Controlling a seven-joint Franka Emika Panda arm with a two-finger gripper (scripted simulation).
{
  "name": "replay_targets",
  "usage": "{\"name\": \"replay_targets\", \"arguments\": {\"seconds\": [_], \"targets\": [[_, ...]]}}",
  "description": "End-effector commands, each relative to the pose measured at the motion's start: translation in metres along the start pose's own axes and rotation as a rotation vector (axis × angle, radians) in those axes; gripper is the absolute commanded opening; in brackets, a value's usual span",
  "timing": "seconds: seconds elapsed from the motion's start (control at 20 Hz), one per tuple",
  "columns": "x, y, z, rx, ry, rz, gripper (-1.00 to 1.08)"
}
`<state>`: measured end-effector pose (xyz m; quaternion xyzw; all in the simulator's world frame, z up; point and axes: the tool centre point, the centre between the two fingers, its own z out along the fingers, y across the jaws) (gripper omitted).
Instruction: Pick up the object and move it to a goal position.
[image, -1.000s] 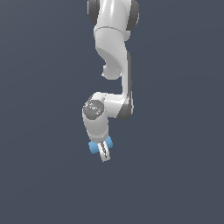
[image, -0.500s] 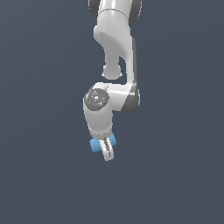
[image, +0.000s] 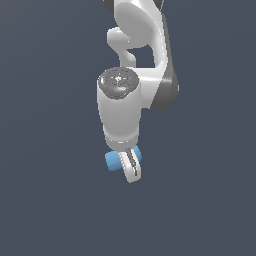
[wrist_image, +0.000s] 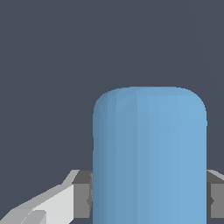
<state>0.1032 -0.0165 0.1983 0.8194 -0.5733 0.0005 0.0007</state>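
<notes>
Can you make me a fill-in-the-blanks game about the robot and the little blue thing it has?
1. The colour of the block that the robot carries is light ____.
2. The gripper has its jaws shut on the ____.
3. The robot arm is mostly ____ in colour.
4. In the wrist view, the block has a ____ end, not a pointed one.

Missing words: blue; block; white; rounded

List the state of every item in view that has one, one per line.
hand: shut on the blue block, fingers pointing down, nothing visible beneath it.
blue block: gripped between the fingers, lifted, lying crosswise to them, one end sticking out to the exterior view's left; in the wrist view it fills the gap between the pads.
arm: bent, reaching down from above.
</notes>
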Motion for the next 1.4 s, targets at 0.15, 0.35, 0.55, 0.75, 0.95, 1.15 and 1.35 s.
{"name": "replay_targets", "arguments": {"seconds": [0.15, 0.35, 0.55, 0.75, 0.95, 1.15, 1.35], "targets": [[-0.009, -0.017, -0.052, -0.001, 0.000, 0.000, -1.00], [-0.014, -0.027, -0.082, 0.000, 0.000, 0.000, -1.00], [-0.017, -0.035, -0.104, 0.000, -0.001, -0.001, -1.00], [-0.019, -0.040, -0.117, 0.000, -0.001, -0.001, -1.00], [-0.021, -0.044, -0.126, 0.000, -0.001, -0.001, -1.00], [-0.021, -0.046, -0.130, 0.000, -0.001, -0.001, -1.00], [-0.021, -0.046, -0.131, 0.000, -0.001, -0.001, -1.00]]}}
